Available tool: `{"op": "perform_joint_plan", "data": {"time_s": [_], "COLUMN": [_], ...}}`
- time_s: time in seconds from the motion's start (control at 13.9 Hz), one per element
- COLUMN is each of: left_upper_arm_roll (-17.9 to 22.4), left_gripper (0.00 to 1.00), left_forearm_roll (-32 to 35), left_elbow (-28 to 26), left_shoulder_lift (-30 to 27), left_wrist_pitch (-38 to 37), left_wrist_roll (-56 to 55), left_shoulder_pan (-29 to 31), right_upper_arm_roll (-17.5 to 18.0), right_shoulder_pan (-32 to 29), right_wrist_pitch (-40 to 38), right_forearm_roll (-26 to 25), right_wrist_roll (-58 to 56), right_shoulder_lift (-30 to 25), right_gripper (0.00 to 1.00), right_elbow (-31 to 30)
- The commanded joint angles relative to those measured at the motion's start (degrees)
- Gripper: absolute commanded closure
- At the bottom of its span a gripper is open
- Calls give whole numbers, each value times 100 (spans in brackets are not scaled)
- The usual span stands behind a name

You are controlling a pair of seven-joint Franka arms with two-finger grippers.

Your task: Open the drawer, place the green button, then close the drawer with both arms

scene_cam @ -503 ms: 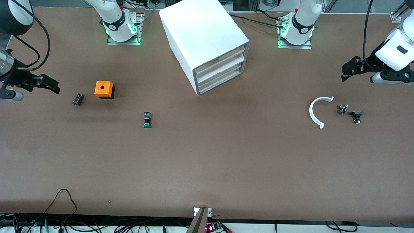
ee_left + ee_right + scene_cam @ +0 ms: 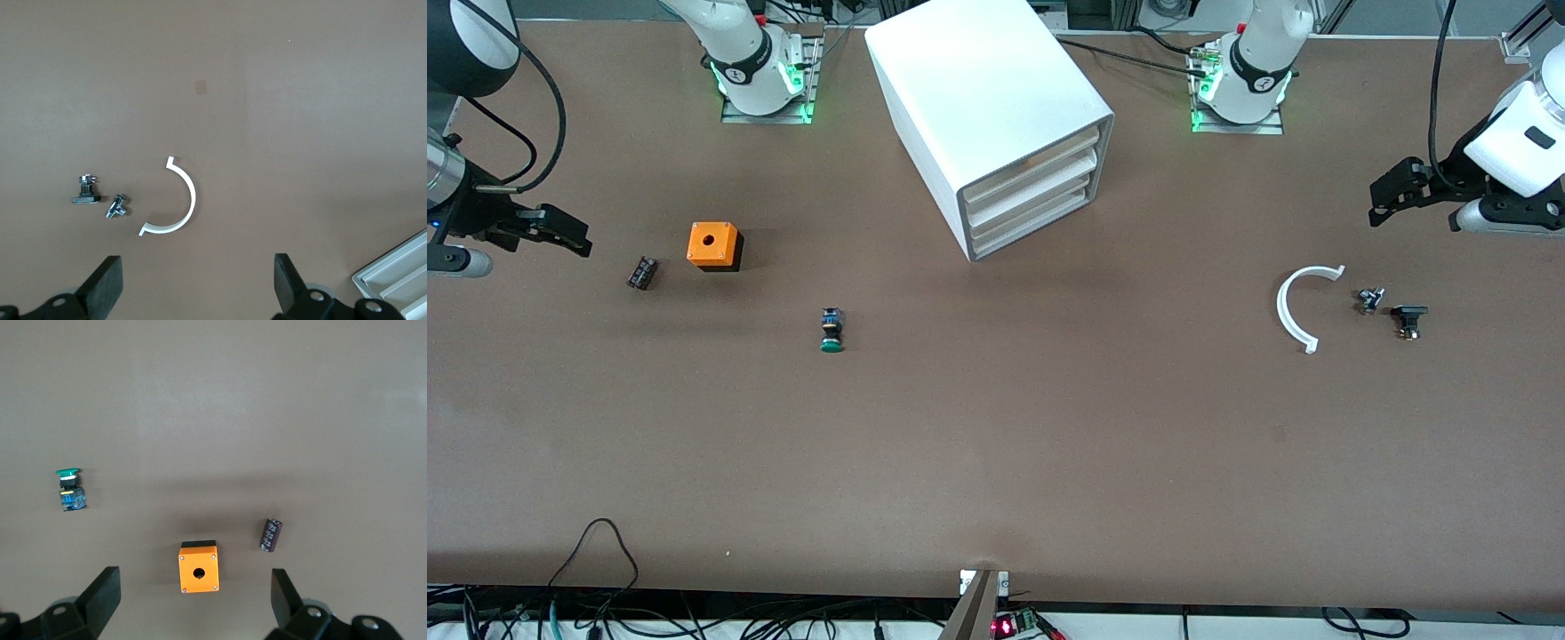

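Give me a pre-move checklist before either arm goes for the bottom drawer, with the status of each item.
1. Lowest drawer shut in the cabinet, front unobstructed: ok.
2. Button lying free on the table, green cap toward the front camera: ok.
3. Left gripper open, holding nothing, over the table's left-arm end: ok.
4. Right gripper open, holding nothing, over the right-arm end: ok.
5. Orange box and black cylinder apart from the button: ok.
6. White arc and small parts clear of the cabinet front: ok.
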Motion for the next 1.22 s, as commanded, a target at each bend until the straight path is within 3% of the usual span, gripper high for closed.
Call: {"op": "perform_joint_plan", "data": {"time_s": [0.0, 0.14, 0.58, 0.79, 1.01, 1.15], "left_upper_arm_roll": [-17, -26, -78, -384, -483, -483], "left_gripper": [0, 0, 0, 0, 0, 0], "left_forearm_roll": [-32, -41, -215, -410, -1574, -2410], "left_elbow": [251, 304, 506, 314, -37, -563], "left_shoulder_lift": [170, 231, 661, 1136, 1478, 1690], "left_wrist_pitch": [-125, -125, -221, -196, -64, 356], "left_wrist_roll": [141, 133, 124, 124, 115, 142], "left_shoulder_pan": [-5, -57, -93, -101, -75, -31], "right_upper_arm_roll": [-3, -3, 6, 14, 6, 15], "right_shoulder_pan": [27, 27, 474, 756, 1212, 1449], "right_wrist_pitch": [12, -24, 134, 406, 818, 1205], "right_forearm_roll": [187, 599, 583, 592, 618, 618], "right_wrist_roll": [-143, -143, -64, -55, 75, 435], "right_shoulder_lift": [9, 19, 457, 774, 1221, 1477], "right_gripper": [0, 0, 0, 0, 0, 0], "right_elbow": [-53, -62, -53, -53, -53, -114]}}
